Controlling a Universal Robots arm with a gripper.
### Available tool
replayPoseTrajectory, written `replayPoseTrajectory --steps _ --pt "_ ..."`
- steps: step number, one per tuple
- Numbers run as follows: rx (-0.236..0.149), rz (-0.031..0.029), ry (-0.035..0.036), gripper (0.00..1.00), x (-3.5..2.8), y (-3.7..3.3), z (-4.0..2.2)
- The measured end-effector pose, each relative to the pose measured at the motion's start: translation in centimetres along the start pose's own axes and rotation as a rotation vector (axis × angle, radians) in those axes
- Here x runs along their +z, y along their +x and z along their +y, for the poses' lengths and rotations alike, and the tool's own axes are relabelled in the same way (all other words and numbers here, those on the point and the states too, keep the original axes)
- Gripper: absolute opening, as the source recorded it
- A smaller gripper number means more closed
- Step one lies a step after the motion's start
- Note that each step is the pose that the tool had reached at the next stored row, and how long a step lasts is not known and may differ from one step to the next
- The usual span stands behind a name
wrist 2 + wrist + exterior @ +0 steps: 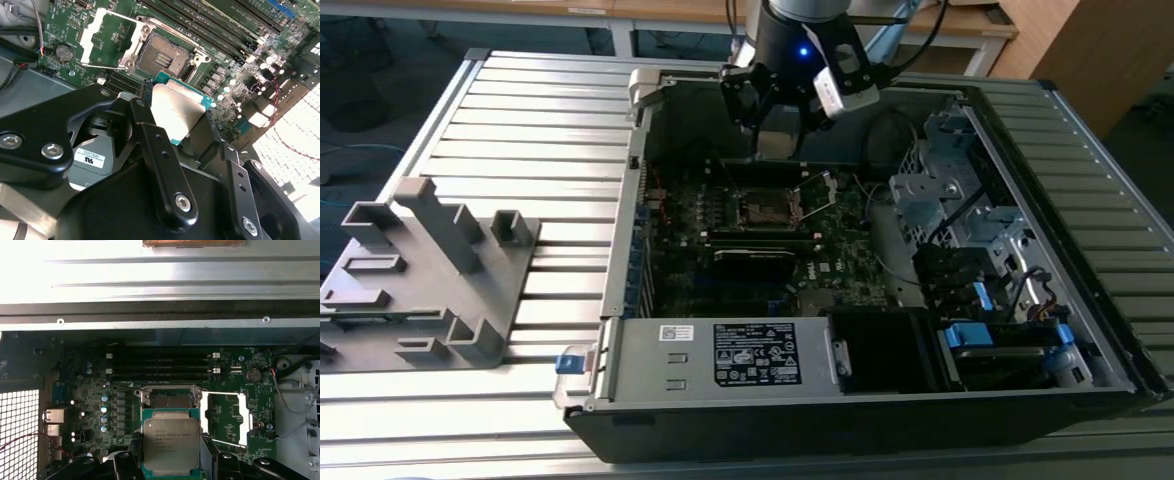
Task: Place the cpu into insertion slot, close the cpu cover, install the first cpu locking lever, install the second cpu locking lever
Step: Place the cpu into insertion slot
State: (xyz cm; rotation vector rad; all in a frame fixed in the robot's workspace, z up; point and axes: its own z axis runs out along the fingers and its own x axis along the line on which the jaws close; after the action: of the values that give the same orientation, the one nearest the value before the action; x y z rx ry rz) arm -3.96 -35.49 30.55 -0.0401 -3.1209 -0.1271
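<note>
I'm in the first step: the cpu (171, 445) is not yet seated. The gripper (171, 461) has its black jaws pinching it by two opposite edges, and it hangs above the board, near the slot (171, 399) but off to one side and clear of it in both wrist views. In the exterior view the gripper (778, 135) sits over the far part of the open case (720, 395), which lies on a ribbed metal tabletop (520, 120). The slot is bare, a small square with a dark pin-field centre and a thin bright rim. The cover (243, 420) is flipped open flat beside it, so closing it and setting both levers remain undone. As I judge it, seating calls for bringing the chip squarely over the slot, matching its corners, then lowering it level with little force. A tilted or skewed drop could bend the contacts. The cpu is a thin flat square with a dull, brushed grey lid on a green substrate showing at the edges. It looks smooth and hard, and slippery to grip. The cover is thin stamped sheet metal, silvery and glaring, with a window through the middle. The motherboard (230, 365) is matte green, studded with small capacitors, and long black memory slots (160, 365) run alongside the slot.
</note>
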Motion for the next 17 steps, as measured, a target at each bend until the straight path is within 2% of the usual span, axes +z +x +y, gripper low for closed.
replayPoseTrajectory --steps 9,17 --pt "0.000 0.0000 0.0008 0.54 1.06 -0.02 -0.08" --pt "0.000 -0.0001 0.0032 0.54 2.51 -0.05 -0.20"
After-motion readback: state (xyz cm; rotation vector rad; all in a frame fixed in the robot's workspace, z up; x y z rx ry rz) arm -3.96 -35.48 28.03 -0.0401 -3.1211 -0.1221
